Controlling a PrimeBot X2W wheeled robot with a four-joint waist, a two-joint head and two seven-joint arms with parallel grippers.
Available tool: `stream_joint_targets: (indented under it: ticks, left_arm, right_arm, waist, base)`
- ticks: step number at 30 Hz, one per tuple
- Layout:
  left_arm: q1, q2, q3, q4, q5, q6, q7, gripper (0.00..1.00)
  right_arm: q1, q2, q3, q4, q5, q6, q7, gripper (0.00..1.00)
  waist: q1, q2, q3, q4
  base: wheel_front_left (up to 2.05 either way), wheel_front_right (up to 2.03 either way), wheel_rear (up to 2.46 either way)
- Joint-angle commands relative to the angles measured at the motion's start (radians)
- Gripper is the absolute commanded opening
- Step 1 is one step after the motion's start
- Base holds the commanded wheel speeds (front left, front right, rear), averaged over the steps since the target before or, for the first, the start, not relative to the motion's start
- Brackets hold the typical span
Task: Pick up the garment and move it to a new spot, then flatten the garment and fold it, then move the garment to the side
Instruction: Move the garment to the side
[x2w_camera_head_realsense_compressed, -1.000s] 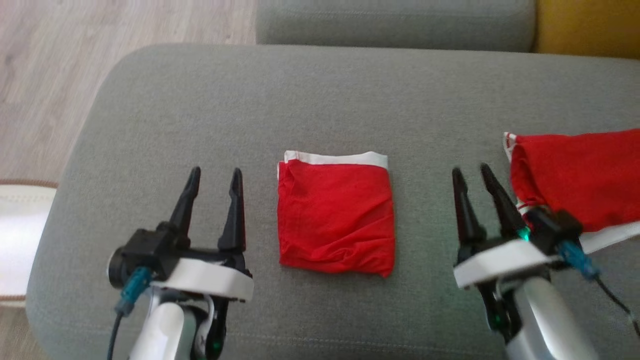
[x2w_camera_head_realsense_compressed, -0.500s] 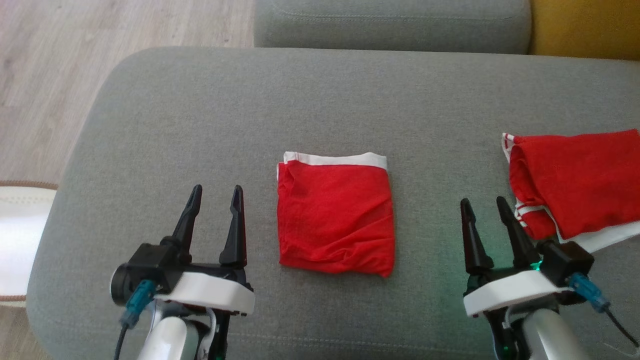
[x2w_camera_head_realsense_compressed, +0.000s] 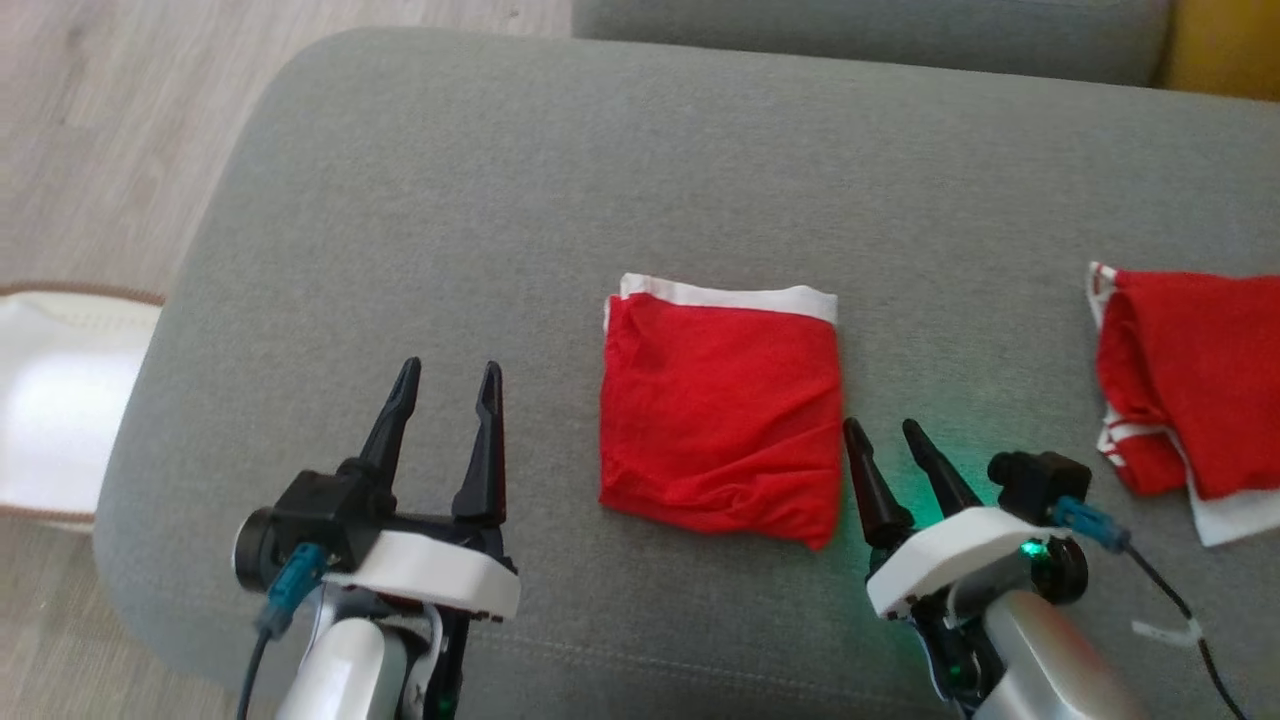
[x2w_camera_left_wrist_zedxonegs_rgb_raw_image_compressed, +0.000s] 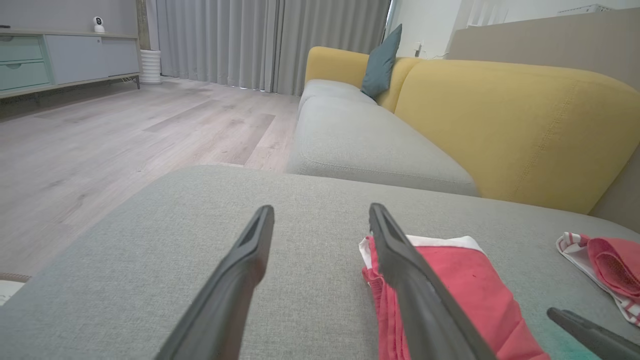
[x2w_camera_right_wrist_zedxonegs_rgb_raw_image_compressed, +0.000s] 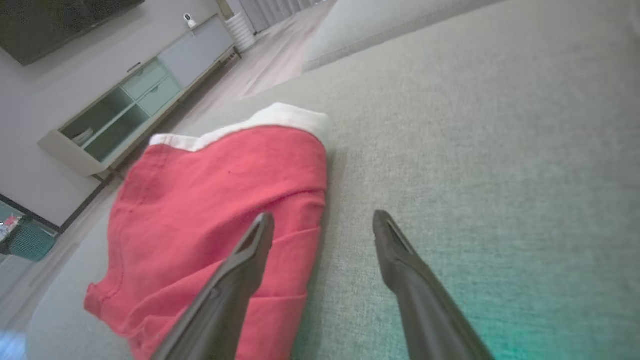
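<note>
A red garment (x2w_camera_head_realsense_compressed: 720, 420) with a white band along its far edge lies folded in a square in the middle of the grey cushion (x2w_camera_head_realsense_compressed: 560, 180). It also appears as the red garment (x2w_camera_left_wrist_zedxonegs_rgb_raw_image_compressed: 465, 280) and as the red garment (x2w_camera_right_wrist_zedxonegs_rgb_raw_image_compressed: 220, 200). My left gripper (x2w_camera_head_realsense_compressed: 447, 375) is open to its left, apart from it, and nothing sits between the tips of the left gripper (x2w_camera_left_wrist_zedxonegs_rgb_raw_image_compressed: 320, 210). My right gripper (x2w_camera_head_realsense_compressed: 885, 430) is open just off its near right corner. Seen from the wrist, the right gripper (x2w_camera_right_wrist_zedxonegs_rgb_raw_image_compressed: 324, 217) has its left finger over the cloth's edge.
A second red and white garment (x2w_camera_head_realsense_compressed: 1180, 390) lies bunched at the cushion's right edge, also seen as the second garment (x2w_camera_left_wrist_zedxonegs_rgb_raw_image_compressed: 610, 260). A white object (x2w_camera_head_realsense_compressed: 60, 400) sits on the wooden floor to the left. A yellow sofa back (x2w_camera_left_wrist_zedxonegs_rgb_raw_image_compressed: 500, 125) rises behind the cushion.
My right gripper opened beside the right-hand garment, then moved left to the folded garment's near right corner. The head camera has shifted. The left gripper has stayed put.
</note>
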Motion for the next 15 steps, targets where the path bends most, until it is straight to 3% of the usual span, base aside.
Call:
stream_joint_targets:
  ticks: [1,8,13,14,15]
  left_arm:
    - [-0.049,0.006,0.024,-0.027,0.001,-0.004,-0.012,1.0]
    - [-0.064,0.006,0.024,-0.019,0.004,-0.007,-0.012,1.0]
    - [-0.069,0.006,0.029,-0.018,0.006,-0.01,-0.012,1.0]
    - [-0.071,0.006,0.03,-0.018,0.006,-0.01,-0.012,1.0]
    - [-0.071,0.006,0.031,-0.017,0.007,-0.011,-0.012,1.0]
  right_arm:
    - [-0.055,0.003,0.035,0.017,0.026,0.007,0.003,1.0]
    - [-0.171,0.003,0.138,0.19,0.152,0.007,-0.011,1.0]
    - [-0.228,0.003,0.197,0.279,0.17,0.007,-0.027,1.0]
    - [-0.243,0.003,0.211,0.304,0.161,0.007,-0.032,0.89]
    - [-0.259,0.003,0.225,0.326,0.144,0.007,-0.039,0.0]
  waist:
    - [0.0,0.0,0.017,0.022]
    - [0.0,0.0,0.047,0.061]
    - [0.0,0.0,0.058,0.068]
    - [0.0,0.0,0.06,0.068]
    - [0.0,0.0,0.061,0.066]
  base:
    - [0.0,0.0,0.0]
    - [0.0,0.0,0.0]
    - [0.0,0.0,0.0]
    - [0.0,0.0,0.0]
    - [0.0,0.0,0.0]
